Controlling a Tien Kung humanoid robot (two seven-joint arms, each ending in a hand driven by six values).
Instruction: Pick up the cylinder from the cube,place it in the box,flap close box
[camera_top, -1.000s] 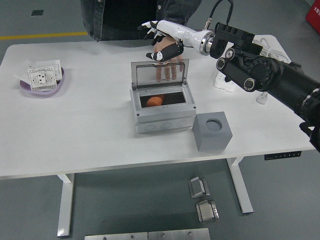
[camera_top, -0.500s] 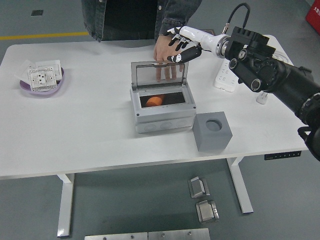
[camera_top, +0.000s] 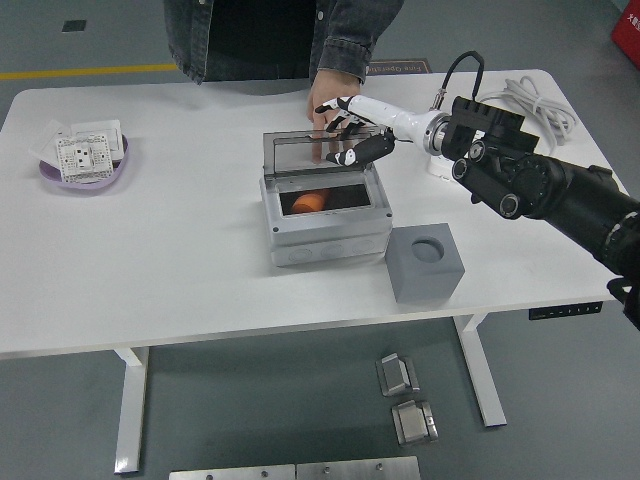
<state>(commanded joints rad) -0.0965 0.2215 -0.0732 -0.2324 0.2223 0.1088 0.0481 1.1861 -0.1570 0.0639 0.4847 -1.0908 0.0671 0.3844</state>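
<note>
Head view: right hand (camera_top: 352, 130) over raised clear lid (camera_top: 322, 158) of grey box (camera_top: 325, 228), fingers (camera_top: 352, 155) spread, gripping nothing. Orange cylinder (camera_top: 309, 202) inside box. Cube (camera_top: 428, 262) just right of box on tabletop (camera_top: 170, 250). Person's hand (camera_top: 326, 95) behind lid.

Black arm (camera_top: 545, 190), white-and-black hand (camera_top: 355, 135)

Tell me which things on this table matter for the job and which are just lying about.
Job: orange cylinder, grey box, its clear lid, grey cube, right robot hand.
Lying about: purple dish with socket plate, white power strip, white cable.
</note>
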